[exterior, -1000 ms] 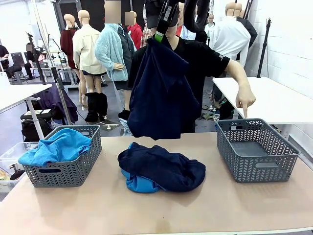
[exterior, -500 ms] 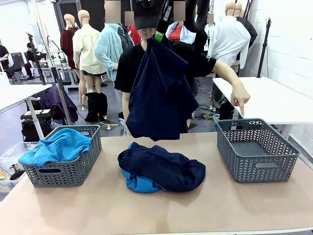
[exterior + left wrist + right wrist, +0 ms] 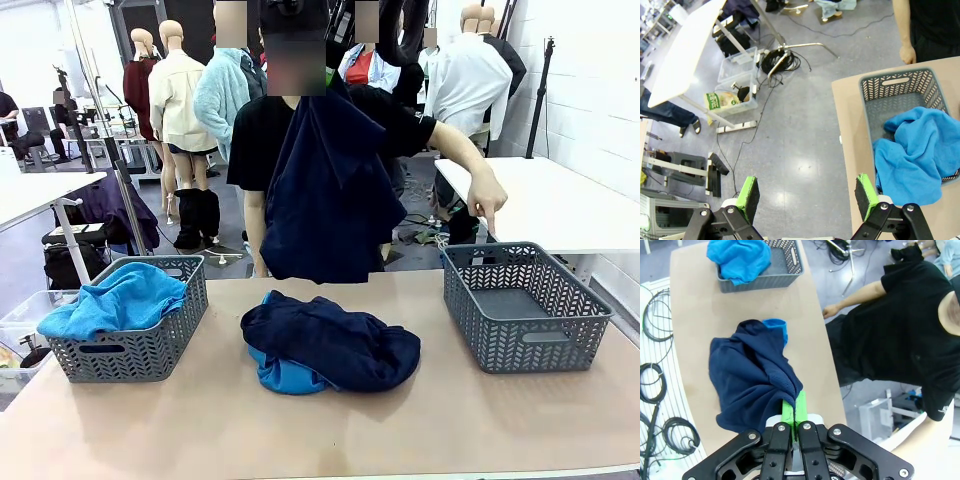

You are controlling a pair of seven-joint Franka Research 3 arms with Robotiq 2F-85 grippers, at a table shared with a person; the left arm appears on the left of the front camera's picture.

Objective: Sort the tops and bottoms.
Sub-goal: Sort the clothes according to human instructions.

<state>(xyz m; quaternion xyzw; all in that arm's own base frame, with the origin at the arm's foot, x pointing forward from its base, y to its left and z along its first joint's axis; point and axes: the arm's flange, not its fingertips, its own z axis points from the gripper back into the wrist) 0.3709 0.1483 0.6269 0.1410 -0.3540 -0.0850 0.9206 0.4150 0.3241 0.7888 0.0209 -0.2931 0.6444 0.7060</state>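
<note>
the right gripper point(image 3: 794, 410) is clenched on a fold of a navy bottom point(image 3: 325, 190), which hangs high above the table point(image 3: 300, 440) in front of the person, its hem well clear of the pile below. the left gripper point(image 3: 807, 195) is released, pads wide apart, hovering over the floor just beside the left basket point(image 3: 130, 350), where 1 blue top point(image 3: 115, 300) already lies. the person's hand point(image 3: 487, 195) points down at the right basket point(image 3: 525, 335), which looks empty, so the step in hand is likely carrying this bottom there.

to do it well, i would hold the height while swinging right, so the loose hem does not drag across the second navy bottom point(image 3: 335, 340) and the second blue top point(image 3: 280, 375) heaped mid-table. pass the basket's near wall before lowering, centre the hanging cloth over the opening, then lower until most of the fabric folds inside before letting go; a high release risks a sleeve or leg draping over the rim. mind the pointing hand above the far corner.
</note>
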